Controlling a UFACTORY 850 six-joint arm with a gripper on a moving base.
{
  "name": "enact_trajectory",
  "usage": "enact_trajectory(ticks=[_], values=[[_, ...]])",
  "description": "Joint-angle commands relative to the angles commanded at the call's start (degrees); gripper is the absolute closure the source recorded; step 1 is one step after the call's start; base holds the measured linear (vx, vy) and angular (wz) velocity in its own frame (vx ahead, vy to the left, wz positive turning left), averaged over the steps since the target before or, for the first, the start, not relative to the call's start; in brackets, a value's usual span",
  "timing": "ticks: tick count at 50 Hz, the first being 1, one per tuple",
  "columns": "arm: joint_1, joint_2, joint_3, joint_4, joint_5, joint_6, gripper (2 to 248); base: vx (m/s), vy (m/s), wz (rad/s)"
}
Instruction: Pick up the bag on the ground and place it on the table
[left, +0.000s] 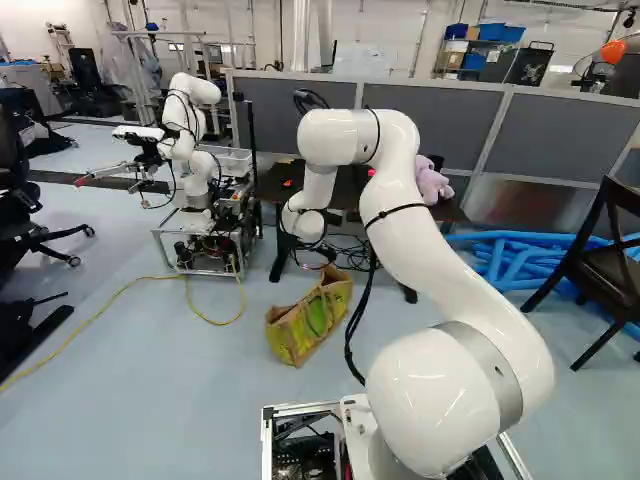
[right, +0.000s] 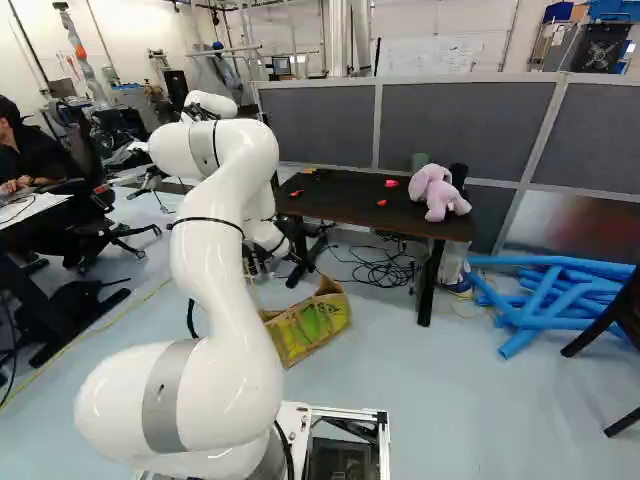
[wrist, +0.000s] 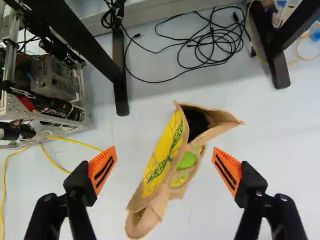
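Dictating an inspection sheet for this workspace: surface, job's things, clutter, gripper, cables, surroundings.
Surface: dark table bears a pink plush toy and small red items.
Job's things: bag on the floor before the table, its top gaping.
Clutter: blue tubes piled on the floor.
Gripper: open above the bag, not gripping it.
Cables: black tangle beneath the table; yellow cable on the floor.
Surroundings: grey partition, another robot, dark chair.

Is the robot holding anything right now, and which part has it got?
Nothing is held. The gripper is open, and the bag is on the floor, seen between the fingers but not gripped.
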Motion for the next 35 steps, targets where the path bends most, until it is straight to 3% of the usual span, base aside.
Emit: enact_trajectory(ticks=[20, 35], values=[[-0.2, -4.9, -4.7, 2.7, -2.4, 0.1, 3, 0.0, 0.0, 0.0], [-0.2, -7.9, -7.0, 2.9, -2.6, 7.3, 3, 0.0, 0.0, 0.0]])
